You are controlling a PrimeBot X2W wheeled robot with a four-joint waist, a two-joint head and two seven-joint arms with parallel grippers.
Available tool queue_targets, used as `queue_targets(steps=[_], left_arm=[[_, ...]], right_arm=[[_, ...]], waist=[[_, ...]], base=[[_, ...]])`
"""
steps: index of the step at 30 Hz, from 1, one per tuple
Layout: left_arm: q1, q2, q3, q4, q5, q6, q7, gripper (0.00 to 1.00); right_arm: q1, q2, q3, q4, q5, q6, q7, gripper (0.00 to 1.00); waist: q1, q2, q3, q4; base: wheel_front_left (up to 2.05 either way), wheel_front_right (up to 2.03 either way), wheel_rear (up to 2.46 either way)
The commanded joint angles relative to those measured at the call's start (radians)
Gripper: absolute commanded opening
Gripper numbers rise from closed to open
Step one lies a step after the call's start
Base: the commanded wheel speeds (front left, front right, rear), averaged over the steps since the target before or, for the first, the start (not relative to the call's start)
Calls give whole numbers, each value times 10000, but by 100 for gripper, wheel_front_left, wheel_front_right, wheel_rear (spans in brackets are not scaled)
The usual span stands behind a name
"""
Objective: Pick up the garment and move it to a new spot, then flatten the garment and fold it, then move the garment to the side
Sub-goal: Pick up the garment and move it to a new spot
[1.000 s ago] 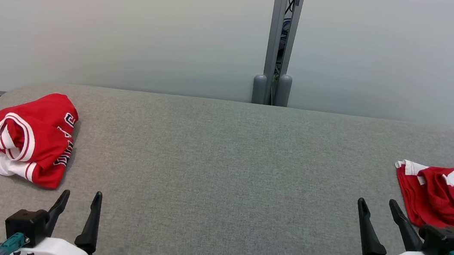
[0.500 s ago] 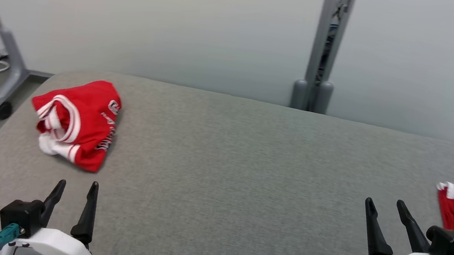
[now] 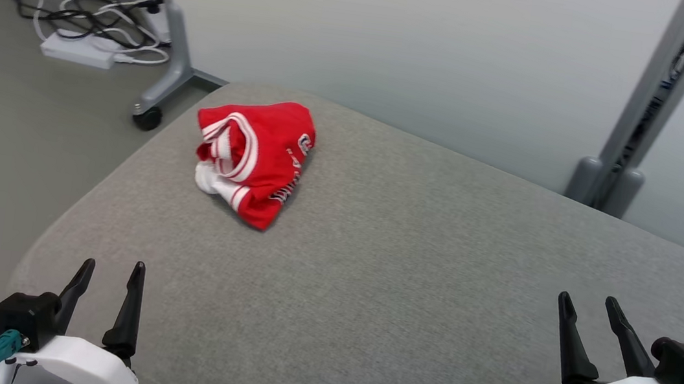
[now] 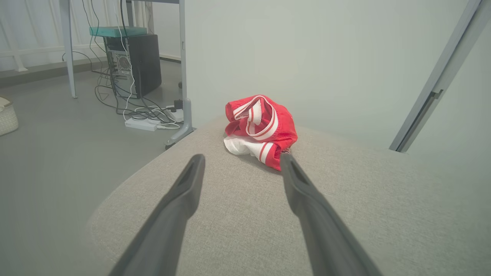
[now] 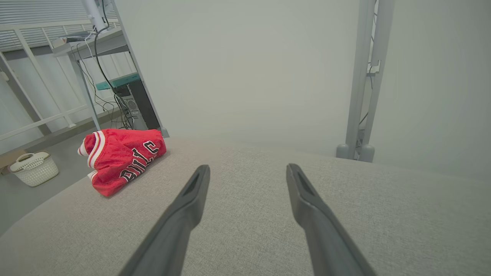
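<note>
A crumpled red garment (image 3: 255, 156) with white stripes and black lettering lies near the far left corner of the grey table (image 3: 409, 278). It also appears in the left wrist view as the garment (image 4: 264, 128) just beyond the fingertips, and in the right wrist view as the garment (image 5: 124, 157) off to the left. My left gripper (image 3: 108, 274) hovers open over the table's near left corner, well short of the garment. My right gripper (image 3: 589, 307) stands open at the near right, holding nothing.
Past the table's left edge lies floor with a power strip and tangled cables (image 3: 90, 37), a wheeled desk leg (image 3: 164, 75), a computer tower (image 4: 132, 63) and a white basket (image 5: 32, 168). A grey post (image 3: 645, 112) rises behind the table against the pale wall.
The head camera has swung to the left: the garment now sits nearer the picture's middle and the second red garment at the right has left the view. Both grippers stay open.
</note>
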State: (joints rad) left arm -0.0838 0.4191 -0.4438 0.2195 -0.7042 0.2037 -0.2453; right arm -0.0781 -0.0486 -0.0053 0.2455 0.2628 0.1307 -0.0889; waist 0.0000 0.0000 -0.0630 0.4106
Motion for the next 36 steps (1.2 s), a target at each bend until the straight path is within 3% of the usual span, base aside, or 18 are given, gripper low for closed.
queue_targets(steps=[1,7,15,24,28,36], left_arm=[[59,40,23,-39,-15,58,26,100],[76,125,61,-317,-72,180,145,100],[-645,409,179,-702,-90,221,687,100],[-3420,1205,160,303,-121,-621,2414,100],[-4694,1219,502,1317,-711,-1014,3119,100],[-6034,1614,1353,2996,-1737,-1300,4075,100]], right_arm=[[-60,-42,-15,40,56,3,-69,100],[-127,-45,59,166,123,3,-160,100],[-171,-46,-64,128,53,3,-120,100],[-325,-49,-263,-257,-239,3,150,100],[-471,-43,-311,-558,-409,3,286,100],[-930,-43,-346,-1139,-741,3,566,100]], waist=[[0,0,37,320],[0,0,55,500],[0,0,161,-1],[0,0,590,-1119],[0,0,1051,-1793],[0,0,2378,-3091]], base=[[0,0,0],[0,0,0],[0,0,0],[0,0,0],[0,0,0],[0,0,0]])
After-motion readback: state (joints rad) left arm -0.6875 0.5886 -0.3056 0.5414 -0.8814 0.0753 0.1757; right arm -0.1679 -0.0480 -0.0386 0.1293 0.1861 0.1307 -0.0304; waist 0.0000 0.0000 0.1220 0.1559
